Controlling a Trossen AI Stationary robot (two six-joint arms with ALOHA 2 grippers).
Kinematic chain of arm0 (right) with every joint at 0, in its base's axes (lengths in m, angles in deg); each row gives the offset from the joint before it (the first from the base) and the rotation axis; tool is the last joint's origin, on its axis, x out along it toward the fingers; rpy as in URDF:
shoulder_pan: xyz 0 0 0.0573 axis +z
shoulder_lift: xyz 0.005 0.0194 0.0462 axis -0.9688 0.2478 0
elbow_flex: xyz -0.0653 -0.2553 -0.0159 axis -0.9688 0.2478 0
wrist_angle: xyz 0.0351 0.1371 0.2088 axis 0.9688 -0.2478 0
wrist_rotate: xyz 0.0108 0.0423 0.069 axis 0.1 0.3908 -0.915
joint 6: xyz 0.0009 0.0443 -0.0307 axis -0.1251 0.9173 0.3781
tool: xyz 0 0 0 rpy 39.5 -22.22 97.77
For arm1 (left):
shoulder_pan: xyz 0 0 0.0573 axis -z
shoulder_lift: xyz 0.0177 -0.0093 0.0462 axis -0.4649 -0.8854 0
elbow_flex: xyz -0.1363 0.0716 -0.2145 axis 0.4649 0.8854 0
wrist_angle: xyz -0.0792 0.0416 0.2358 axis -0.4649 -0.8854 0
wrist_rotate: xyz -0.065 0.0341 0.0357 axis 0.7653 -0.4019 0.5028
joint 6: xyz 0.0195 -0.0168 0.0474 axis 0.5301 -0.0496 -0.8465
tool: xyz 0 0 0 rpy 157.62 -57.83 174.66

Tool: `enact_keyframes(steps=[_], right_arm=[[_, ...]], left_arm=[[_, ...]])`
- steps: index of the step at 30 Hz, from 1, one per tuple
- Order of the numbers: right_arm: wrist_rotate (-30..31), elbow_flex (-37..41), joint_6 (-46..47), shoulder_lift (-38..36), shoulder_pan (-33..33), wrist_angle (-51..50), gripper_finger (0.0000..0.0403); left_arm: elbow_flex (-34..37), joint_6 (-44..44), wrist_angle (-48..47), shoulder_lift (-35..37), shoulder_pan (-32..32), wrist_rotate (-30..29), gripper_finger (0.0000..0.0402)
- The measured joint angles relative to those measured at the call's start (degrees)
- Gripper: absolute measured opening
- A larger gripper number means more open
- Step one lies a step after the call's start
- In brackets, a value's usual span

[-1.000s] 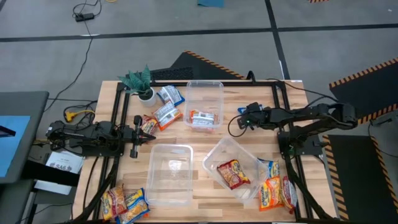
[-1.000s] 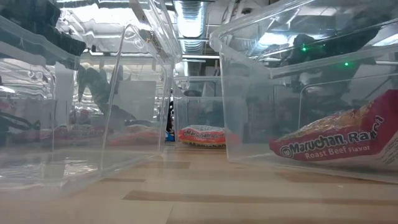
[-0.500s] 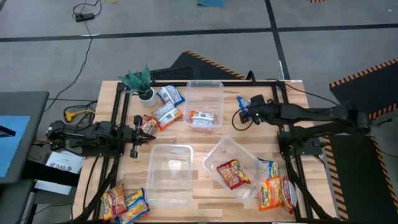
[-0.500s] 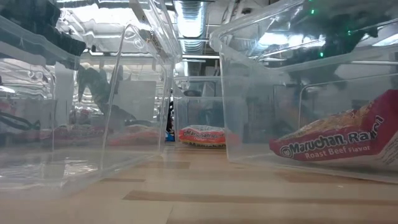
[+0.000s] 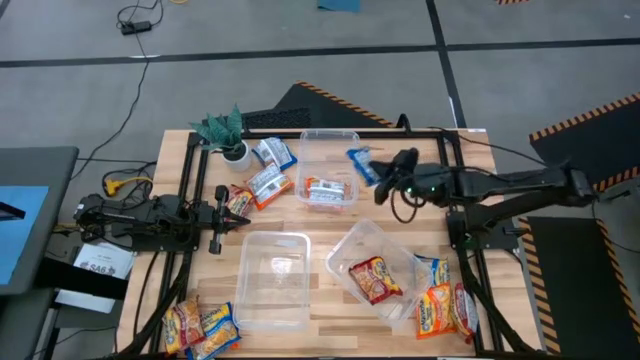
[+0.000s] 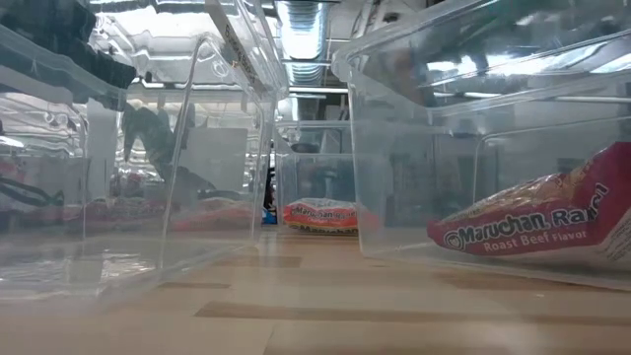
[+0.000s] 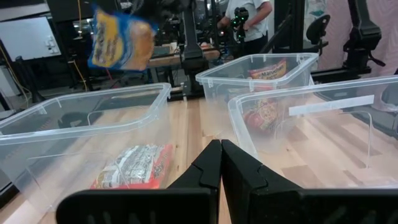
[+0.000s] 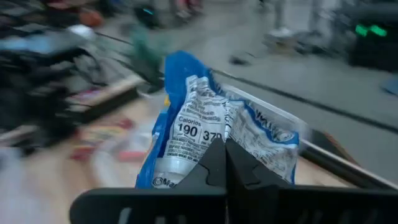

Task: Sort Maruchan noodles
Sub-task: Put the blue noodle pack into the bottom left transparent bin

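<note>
My right gripper (image 5: 383,182) is shut on a blue-white Maruchan packet (image 5: 362,165), in the air beside the far clear bin's right wall (image 5: 356,160). The packet fills the right wrist view (image 8: 217,118) and shows in the air in the left wrist view (image 7: 121,38). The far bin holds one red-orange packet (image 5: 328,190). The near right bin (image 5: 352,240) holds a red packet (image 5: 375,278). My left gripper (image 5: 228,208) is shut and empty at the table's left, next to loose packets (image 5: 255,188). My right gripper pinches the blue-white packet by one edge (image 8: 214,142) between its two fingers. The fingers come from the table's right side. The packet sticks out past the fingertips toward the far bin, lifted clear of table and bins.
An empty clear bin (image 5: 272,240) stands at the near middle. Packets lie in piles at the near left corner (image 5: 200,325) and near right corner (image 5: 440,305), and a blue one (image 5: 272,153) beside a small green plant (image 5: 225,130) at the far left.
My right gripper has gone toward the table's left edge, toward the far bin, carrying the blue-white packet clear of the table. It has risen to near the top of the low view.
</note>
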State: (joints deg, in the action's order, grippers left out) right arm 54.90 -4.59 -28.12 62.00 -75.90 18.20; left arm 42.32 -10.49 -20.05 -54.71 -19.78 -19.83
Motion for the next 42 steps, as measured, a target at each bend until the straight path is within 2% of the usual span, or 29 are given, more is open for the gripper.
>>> enact_keyframes(steps=[9, 18, 26, 33, 42], right_arm=[[-5.52, -7.75, -7.01, 12.40, 9.96, 12.91, 0.0006], [-13.82, -20.08, -10.08, 27.83, 15.48, 14.20, 0.0006], [-20.46, -30.43, -11.17, 41.00, 17.39, 14.51, 0.0006], [-27.82, -37.59, -11.36, 48.46, 17.53, 14.52, 0.0006], [-29.12, -39.64, -11.58, 51.47, 17.36, 14.02, 0.0006]], left_arm=[[0.00, 0.01, -0.02, 0.02, 0.00, 0.01, 0.0000], [0.00, 0.01, 0.00, 0.01, 0.02, 0.00, 0.0000], [0.01, 0.02, -0.02, 0.02, 0.00, 0.01, 0.0000], [0.01, 0.00, -0.02, 0.01, 0.00, 0.00, 0.0000], [0.01, 0.00, 0.00, 0.02, 0.01, 0.00, 0.0000]])
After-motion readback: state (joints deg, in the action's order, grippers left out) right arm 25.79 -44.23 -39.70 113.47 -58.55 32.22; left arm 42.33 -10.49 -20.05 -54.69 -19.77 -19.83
